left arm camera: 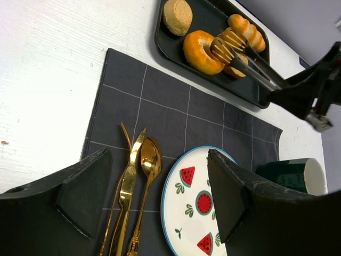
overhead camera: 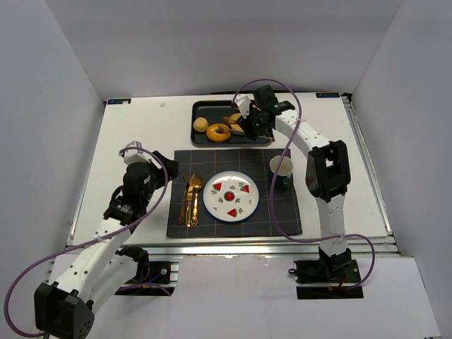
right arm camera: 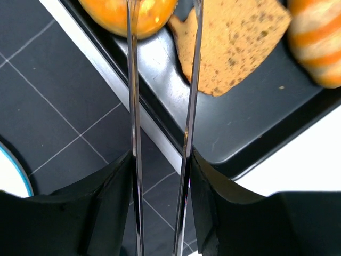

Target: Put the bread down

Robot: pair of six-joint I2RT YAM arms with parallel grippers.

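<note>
While the right end effector (right arm camera: 160, 181) pinches tongs (left arm camera: 240, 56) with tips at the bread (overhead camera: 219, 132), that ring lies in the tray (overhead camera: 200, 107), twelve o'clock from the plate (overhead camera: 242, 203). It looks light and squashy, so squeeze one side gently; the left end effector (left arm camera: 160, 176) hangs spread.

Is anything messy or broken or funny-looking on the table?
Nothing is spilled or broken. The only untidy bit is the gold cutlery. It lies bunched together left of the plate, touching and slightly crooked instead of neatly lined up. The brown slice in the tray has a ragged edge.
</note>
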